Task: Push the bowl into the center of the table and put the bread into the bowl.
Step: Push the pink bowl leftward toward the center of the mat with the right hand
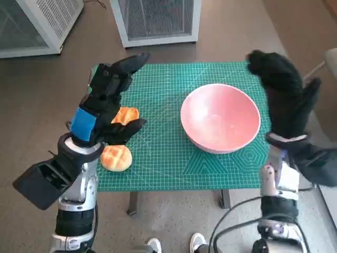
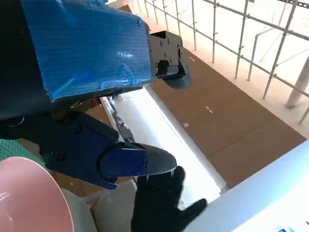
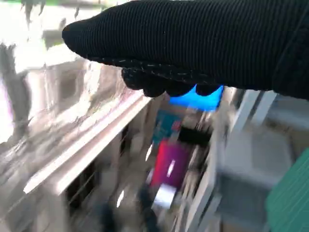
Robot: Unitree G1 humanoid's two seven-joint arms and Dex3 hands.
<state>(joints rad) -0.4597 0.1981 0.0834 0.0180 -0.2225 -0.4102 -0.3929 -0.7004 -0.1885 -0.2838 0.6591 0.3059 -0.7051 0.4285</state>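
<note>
Below me, the biggest thing is the desk (image 1: 158, 174), covered with a green cutting mat with a printed grid. On it stands the pink bowl (image 1: 220, 117), upright and with nothing inside; it sits on the right half of the mat, somewhat right of the middle, and its rim also shows in a corner of the left wrist view. Beyond the far edge of the desk, two white units with slatted fronts (image 1: 158, 21) stand on the brown floor. My right robot hand (image 1: 279, 84), in the black knitted glove, is raised at the right edge of the desk, just beside the bowl; it does not touch the rim. It holds nothing, but how its fingers lie I cannot tell, and the right wrist view is too blurred to help. My left robot hand (image 1: 108, 100), with blue tape on its back, hangs over the left part of the mat with its fingers spread apart and nothing between them. Two pieces of bread lie under it: one roll (image 1: 116, 157) near the front left edge of the mat, and an orange-brown piece (image 1: 126, 114) just behind it, partly hidden by my fingers.
</note>
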